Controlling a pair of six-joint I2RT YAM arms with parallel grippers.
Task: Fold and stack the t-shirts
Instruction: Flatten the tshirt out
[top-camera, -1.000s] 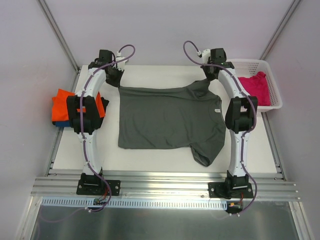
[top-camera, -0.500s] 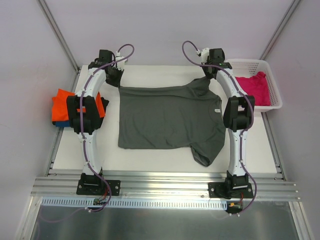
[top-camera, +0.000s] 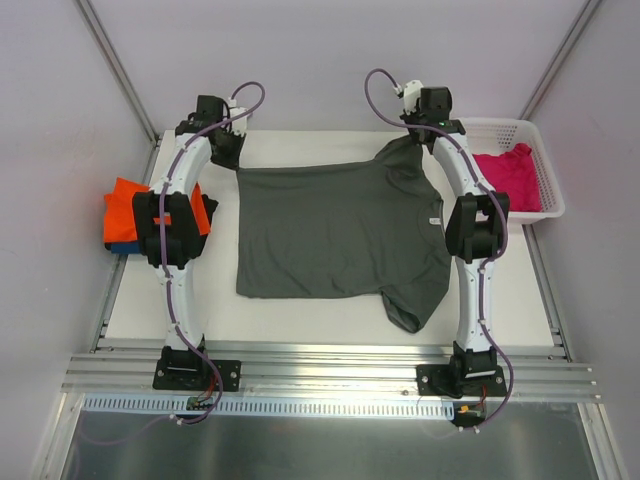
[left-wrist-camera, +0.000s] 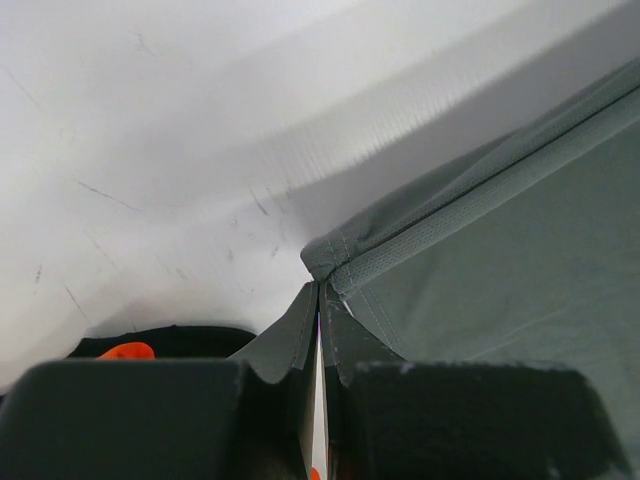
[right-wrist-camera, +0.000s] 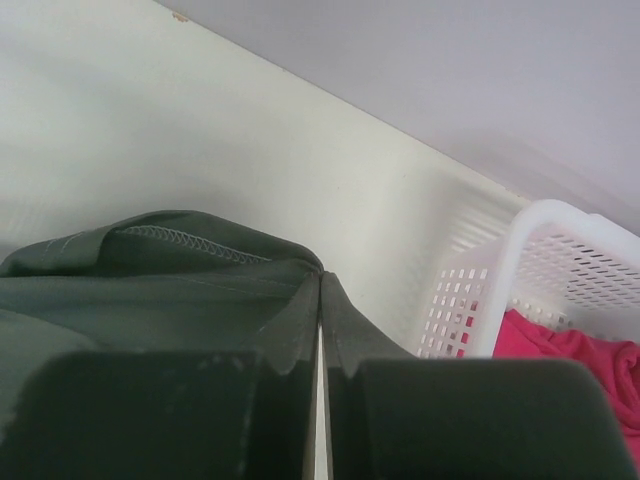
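A dark grey t-shirt lies spread across the table, one sleeve pointing toward the near edge. My left gripper is shut on its far left corner; in the left wrist view the fingertips pinch the hemmed corner. At the far right, my right gripper is shut on a fold of the same shirt, raised off the table. An orange t-shirt lies on a blue one at the left edge. A magenta pink t-shirt sits in the basket.
The white mesh basket stands at the back right, close beside my right gripper, and its wall shows in the right wrist view. The back wall is just behind both grippers. A metal rail runs along the near edge.
My right gripper has drawn toward the back wall and upward. The grey shirt's far edge has stretched and its right corner has risen.
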